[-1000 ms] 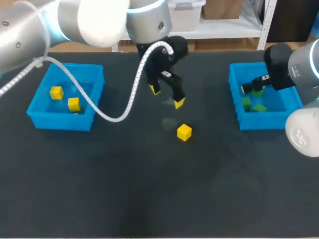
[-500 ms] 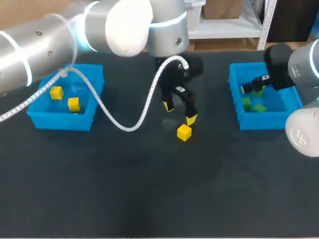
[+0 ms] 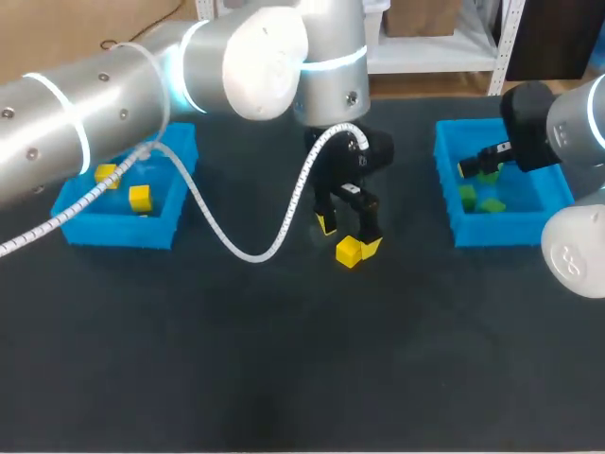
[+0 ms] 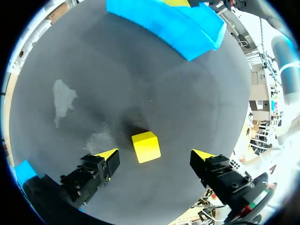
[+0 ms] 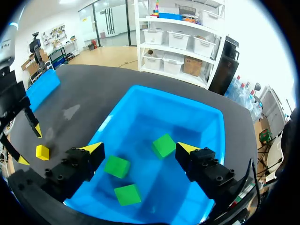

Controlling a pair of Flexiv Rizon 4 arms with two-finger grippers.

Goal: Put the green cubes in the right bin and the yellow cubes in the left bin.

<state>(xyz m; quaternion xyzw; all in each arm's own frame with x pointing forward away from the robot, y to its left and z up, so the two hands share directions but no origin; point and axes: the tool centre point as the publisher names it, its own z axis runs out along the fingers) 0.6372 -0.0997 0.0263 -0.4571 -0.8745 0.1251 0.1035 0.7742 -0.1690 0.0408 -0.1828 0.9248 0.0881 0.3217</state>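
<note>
The left pincer (image 3: 349,236) hangs low over the middle of the dark worktop (image 3: 284,378) with its fingers spread wide. A lone yellow cube (image 3: 349,253) sits on the worktop between the two yellow tips. In the left wrist view the yellow cube (image 4: 146,146) lies nearer one finger but apart from both, with bare worktop on either side of it, so the left pincer (image 4: 155,155) grips nothing. Pale smudges (image 4: 63,96) mark the worktop off to one side of this pincer, and the left arm's white cable (image 3: 250,256) loops down beside it. Well off to that side, the left bin (image 3: 113,230) holds two other yellow cubes (image 3: 107,173) (image 3: 140,198). The right pincer (image 5: 140,149) hangs above the right bin (image 5: 173,96), fingers wide apart and holding nothing. Under and just ahead of it, three green cubes (image 5: 163,145) (image 5: 116,166) (image 5: 127,194) lie loose on the bin's floor, apart from one another. In the head view the right pincer (image 3: 477,168) is over the far part of the right bin (image 3: 492,232).
</note>
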